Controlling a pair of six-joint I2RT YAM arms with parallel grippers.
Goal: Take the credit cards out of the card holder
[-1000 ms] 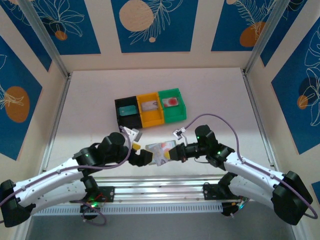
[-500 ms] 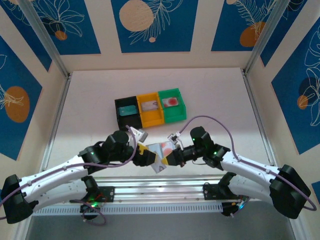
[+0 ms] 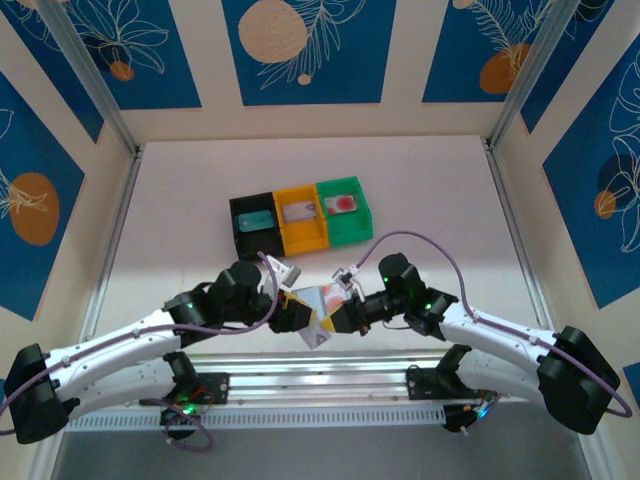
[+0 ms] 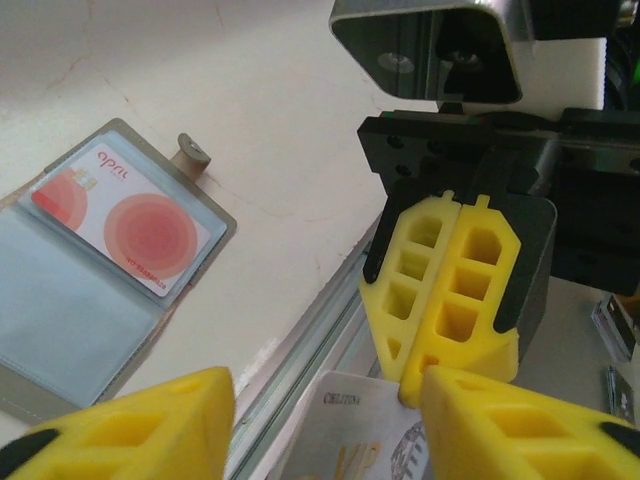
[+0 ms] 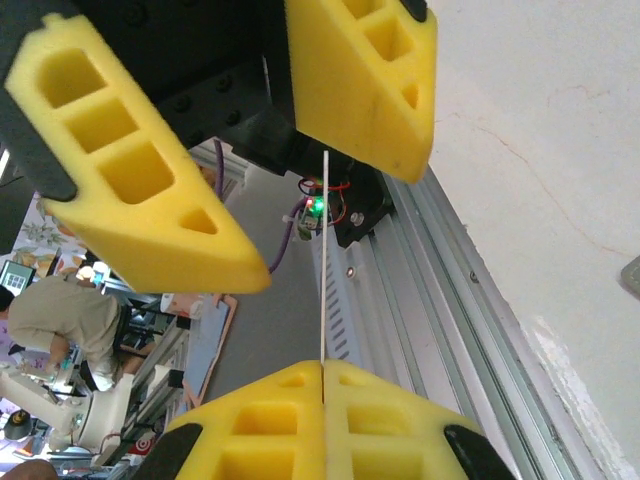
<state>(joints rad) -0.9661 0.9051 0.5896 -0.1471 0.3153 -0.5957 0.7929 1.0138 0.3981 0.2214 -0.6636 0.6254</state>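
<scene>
Card holder (image 4: 70, 320) open on table (image 4: 250, 100), red-dot card (image 4: 125, 230) in its pocket.
Right gripper (image 5: 322, 385) clamped tight on second card (image 4: 350, 430), near the holder; left gripper (image 5: 325, 215) half open, holding nothing, fingers (image 4: 140, 425) either side of it.

Spread open, flat on the bench, off to the left of the left jaws: grey-taupe card holder (image 4: 60, 350), bluish clear pockets up (snap tab at its far edge). Tucked in one pocket: pale credit card (image 4: 120, 215) with a red dot. Pinched in the closed right jaws, between the parted left jaws: second pale printed card (image 4: 350, 435).
</scene>
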